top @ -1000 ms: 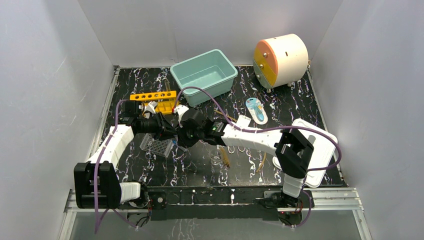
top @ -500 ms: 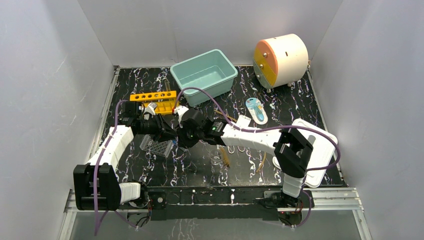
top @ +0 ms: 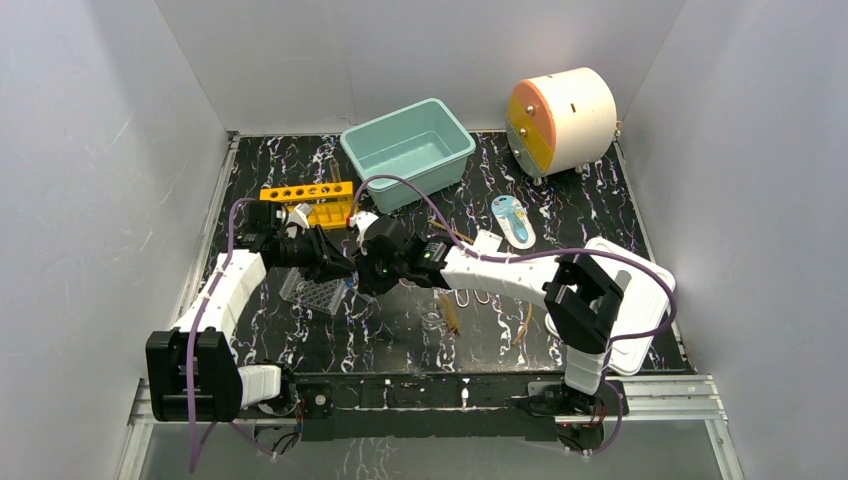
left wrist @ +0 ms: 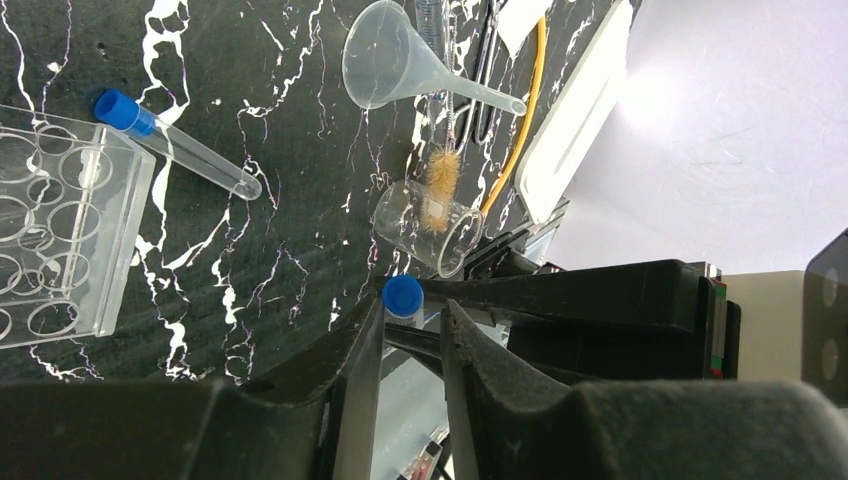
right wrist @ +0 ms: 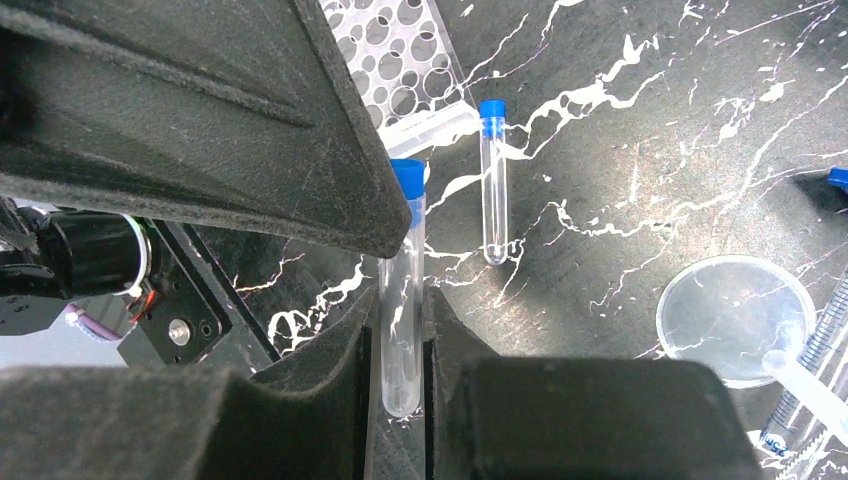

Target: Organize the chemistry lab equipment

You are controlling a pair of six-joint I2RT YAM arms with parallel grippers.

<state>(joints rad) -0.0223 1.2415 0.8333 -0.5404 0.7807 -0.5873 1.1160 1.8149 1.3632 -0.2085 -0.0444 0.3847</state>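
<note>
The black, white-veined table (top: 400, 330) carries everything; across it the right arm (top: 500, 272) lies low and long, reaching left from its base, while the left arm (top: 230, 290) angles forward and to the right to meet it left of centre. Behind them we see a white drum with an orange face (top: 565, 118), a teal plastic bin (top: 408, 150), a flat white tray (top: 640, 290) and the yellow tube rack (top: 305, 190) with its row of round holes; a clear acrylic rack (left wrist: 60, 240) sits just beside the meeting point. The right gripper (right wrist: 402, 292) is clamped on the held tube (right wrist: 404, 250), clear with a blue cap, over the table; its long axis runs across those fingers, rounded end away from the left gripper, cap toward it. The cap sits between the tips of the left gripper (left wrist: 412, 305); we cannot tell whether it pinches. A loose tube (right wrist: 491, 180) lies flat nearby; a clear funnel (left wrist: 385, 65), tipped glass beaker (left wrist: 428, 228), amber tubing (left wrist: 535, 100) and tan-bristled brush (left wrist: 440, 175) lie around.
</note>
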